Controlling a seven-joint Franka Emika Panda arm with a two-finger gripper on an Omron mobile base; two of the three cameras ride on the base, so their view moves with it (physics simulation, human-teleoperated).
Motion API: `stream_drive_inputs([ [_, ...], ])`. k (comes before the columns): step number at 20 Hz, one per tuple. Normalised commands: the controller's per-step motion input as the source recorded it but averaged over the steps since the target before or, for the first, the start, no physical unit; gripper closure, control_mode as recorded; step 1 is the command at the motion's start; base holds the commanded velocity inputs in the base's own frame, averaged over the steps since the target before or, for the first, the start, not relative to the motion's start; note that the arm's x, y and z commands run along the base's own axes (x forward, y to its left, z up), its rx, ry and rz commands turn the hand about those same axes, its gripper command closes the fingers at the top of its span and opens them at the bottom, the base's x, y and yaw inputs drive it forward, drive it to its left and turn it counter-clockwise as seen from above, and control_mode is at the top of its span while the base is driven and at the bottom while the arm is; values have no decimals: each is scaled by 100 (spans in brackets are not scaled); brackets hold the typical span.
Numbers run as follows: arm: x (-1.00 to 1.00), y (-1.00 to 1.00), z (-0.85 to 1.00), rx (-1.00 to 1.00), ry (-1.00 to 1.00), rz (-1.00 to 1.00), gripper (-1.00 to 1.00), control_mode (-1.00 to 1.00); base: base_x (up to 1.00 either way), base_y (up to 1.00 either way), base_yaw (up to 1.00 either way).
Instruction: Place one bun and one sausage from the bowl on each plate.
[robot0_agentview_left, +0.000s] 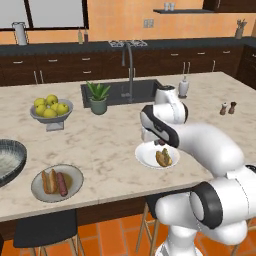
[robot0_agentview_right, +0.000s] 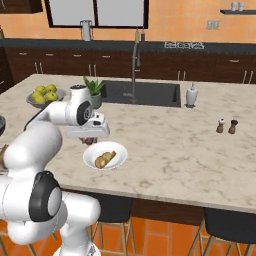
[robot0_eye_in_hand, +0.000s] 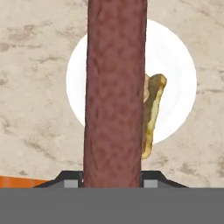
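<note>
We find the two-finger gripper (robot0_eye_in_hand: 113, 183) clamped on a reddish-brown sausage (robot0_eye_in_hand: 114, 92), held directly above the small white round plate (robot0_eye_in_hand: 175, 61), which already carries a golden bun (robot0_eye_in_hand: 153, 109). We judge it positioned for release beside that bun.

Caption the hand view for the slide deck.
Sausage held in the jaws above the white plate, bun already on it.
</note>
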Motion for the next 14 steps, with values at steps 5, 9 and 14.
stream_drive_inputs([
  [5, 0, 0, -48, 0, 15, 0, 100, -100, 0, 0, 0],
  [9, 2, 0, -43, 0, 8, 0, 100, -100, 0, 0, 0],
  [14, 19, 11, -7, 1, 1, -1, 100, -100, 0, 0, 0],
])
